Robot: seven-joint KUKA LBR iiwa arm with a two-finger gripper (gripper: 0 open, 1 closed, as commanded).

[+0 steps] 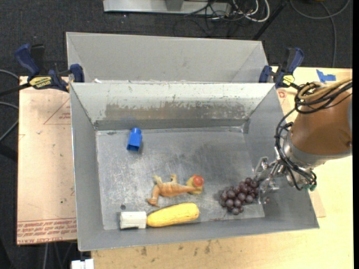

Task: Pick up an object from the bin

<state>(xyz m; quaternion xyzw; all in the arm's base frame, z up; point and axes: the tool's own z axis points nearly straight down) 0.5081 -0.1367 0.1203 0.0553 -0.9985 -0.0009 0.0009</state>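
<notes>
Grey metal bin [168,150] from above. Lower right, the end effector [263,179] sits beside purple grapes [238,195]; its opening cannot be told.

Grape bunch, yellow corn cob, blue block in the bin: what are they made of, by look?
Grape bunch: likely soft plastic or rubber; dull, dark purple beads. Yellow corn cob: probably moulded plastic; smooth, even colour, white stub end. Blue block: hard plastic, it seems; flat uniform blue, boxy shape.

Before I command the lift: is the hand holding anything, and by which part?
Cannot be told. The hand is at the right end of the purple grape bunch.
</notes>
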